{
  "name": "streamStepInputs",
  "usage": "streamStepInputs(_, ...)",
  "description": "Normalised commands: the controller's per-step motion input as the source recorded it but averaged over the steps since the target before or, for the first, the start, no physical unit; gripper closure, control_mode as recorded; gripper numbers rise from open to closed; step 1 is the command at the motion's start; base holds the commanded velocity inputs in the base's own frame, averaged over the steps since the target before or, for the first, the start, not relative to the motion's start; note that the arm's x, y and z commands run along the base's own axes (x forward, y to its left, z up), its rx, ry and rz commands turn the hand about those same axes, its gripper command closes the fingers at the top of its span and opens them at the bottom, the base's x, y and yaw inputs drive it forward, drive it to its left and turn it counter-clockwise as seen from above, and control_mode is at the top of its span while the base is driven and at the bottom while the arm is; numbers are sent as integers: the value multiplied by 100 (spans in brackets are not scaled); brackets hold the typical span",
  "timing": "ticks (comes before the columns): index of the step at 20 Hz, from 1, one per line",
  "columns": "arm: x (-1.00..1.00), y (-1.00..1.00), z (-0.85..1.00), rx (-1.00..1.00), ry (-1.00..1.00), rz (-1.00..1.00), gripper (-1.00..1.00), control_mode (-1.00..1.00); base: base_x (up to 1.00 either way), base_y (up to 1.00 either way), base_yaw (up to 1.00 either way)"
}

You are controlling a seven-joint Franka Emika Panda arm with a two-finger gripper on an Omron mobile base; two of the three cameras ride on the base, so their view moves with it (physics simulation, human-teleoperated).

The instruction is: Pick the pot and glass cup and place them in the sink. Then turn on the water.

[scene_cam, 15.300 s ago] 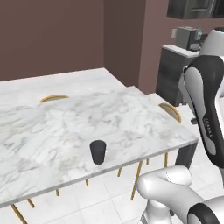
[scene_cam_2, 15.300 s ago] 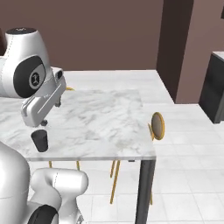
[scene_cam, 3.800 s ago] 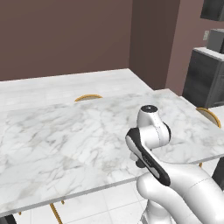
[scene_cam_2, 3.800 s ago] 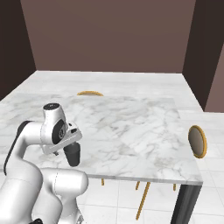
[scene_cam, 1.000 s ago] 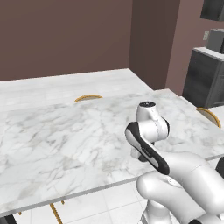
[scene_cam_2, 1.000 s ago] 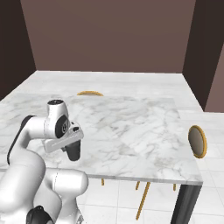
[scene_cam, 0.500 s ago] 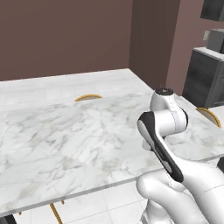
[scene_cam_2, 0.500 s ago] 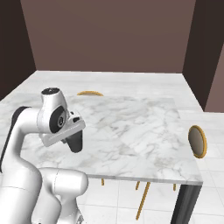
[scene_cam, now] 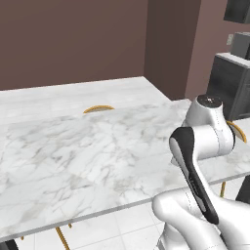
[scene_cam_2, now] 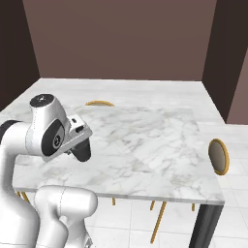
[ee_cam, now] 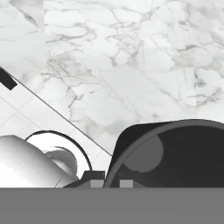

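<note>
Glass cup [ee_cam: 175, 153] gripped between jaws.

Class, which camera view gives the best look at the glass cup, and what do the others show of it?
The hand view: the glass cup sits close up, its rim and inside visible. In the right base view the glass cup is a dark shape partly behind the hand. In the left base view I cannot pick it out.

Arm folded low, claw [scene_cam_2: 81, 151] clamped tight on the glass cup [ee_cam: 175, 153].
</note>
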Motion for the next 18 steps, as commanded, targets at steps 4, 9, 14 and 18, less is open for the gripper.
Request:
streamStepInputs(4,-7,0,76,0,-5,0,100,-100,0,0,0)
streamStepInputs(9,0,0,89,0,0,0,100,-100,0,0,0)
streamStepInputs(14,-1,6,87,-3,0,0,100,-100,0,0,0)
streamStepInputs(18,-17,14,78,-5,6,0,100,-100,0,0,0)
